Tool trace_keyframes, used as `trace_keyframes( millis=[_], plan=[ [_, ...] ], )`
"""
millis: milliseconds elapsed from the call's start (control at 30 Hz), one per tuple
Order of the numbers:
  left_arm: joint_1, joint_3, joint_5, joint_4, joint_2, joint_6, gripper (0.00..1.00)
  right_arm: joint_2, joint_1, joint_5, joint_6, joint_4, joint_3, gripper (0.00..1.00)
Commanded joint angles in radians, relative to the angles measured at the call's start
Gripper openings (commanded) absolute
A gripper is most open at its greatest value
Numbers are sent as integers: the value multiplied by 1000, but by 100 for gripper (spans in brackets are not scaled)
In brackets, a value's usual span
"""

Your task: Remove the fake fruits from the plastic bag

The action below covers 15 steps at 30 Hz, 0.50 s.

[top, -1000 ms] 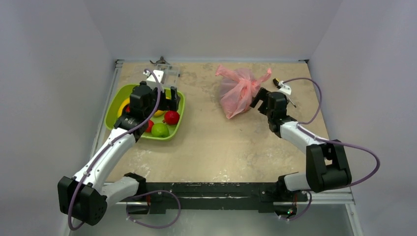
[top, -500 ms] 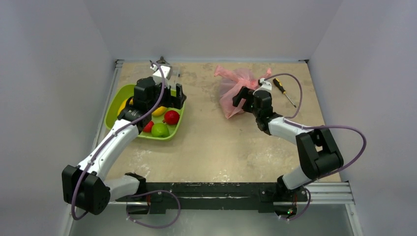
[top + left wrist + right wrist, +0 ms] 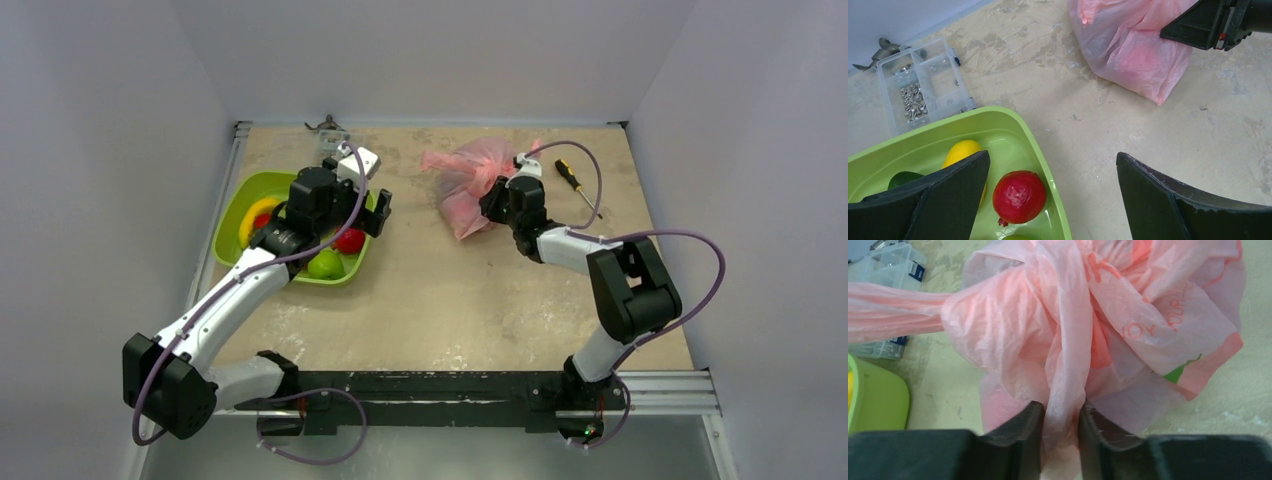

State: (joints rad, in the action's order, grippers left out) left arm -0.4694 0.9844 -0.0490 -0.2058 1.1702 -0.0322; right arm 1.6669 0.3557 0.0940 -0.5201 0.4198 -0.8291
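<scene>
Two fingers of my right pincer (image 3: 1059, 412) pinch a fold of the pink bag (image 3: 1108, 315), whose bulk lies at twelve o'clock. My left pincer (image 3: 1052, 159) gapes wide above the green tray (image 3: 998, 120) holding fruits (image 3: 1019, 196).

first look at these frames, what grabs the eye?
The pink plastic bag, bunched at the far middle of the table, with the right pincer shut on a fold of it. To its left, the lime-green tray holds glossy fake fruits, and the open left pincer hangs over the tray's edge.
</scene>
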Motion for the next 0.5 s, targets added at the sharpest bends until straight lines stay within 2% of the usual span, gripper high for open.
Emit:
trace_keyframes(
  millis=[0, 167, 367, 467],
  plan=[
    [-8, 19, 9, 31, -10, -38, 98, -48, 13, -13, 66, 41, -38, 18],
    [-9, 55, -49, 19, 9, -14, 98, -7, 16, -137, 91, 86, -42, 2],
    [-9, 90, -65, -25, -7, -24, 98, 28, 34, -278, 130, 133, -49, 0],
    [-9, 81, -61, -19, -38, -30, 98, 38, 61, -292, 148, 171, -33, 0]
  ],
)
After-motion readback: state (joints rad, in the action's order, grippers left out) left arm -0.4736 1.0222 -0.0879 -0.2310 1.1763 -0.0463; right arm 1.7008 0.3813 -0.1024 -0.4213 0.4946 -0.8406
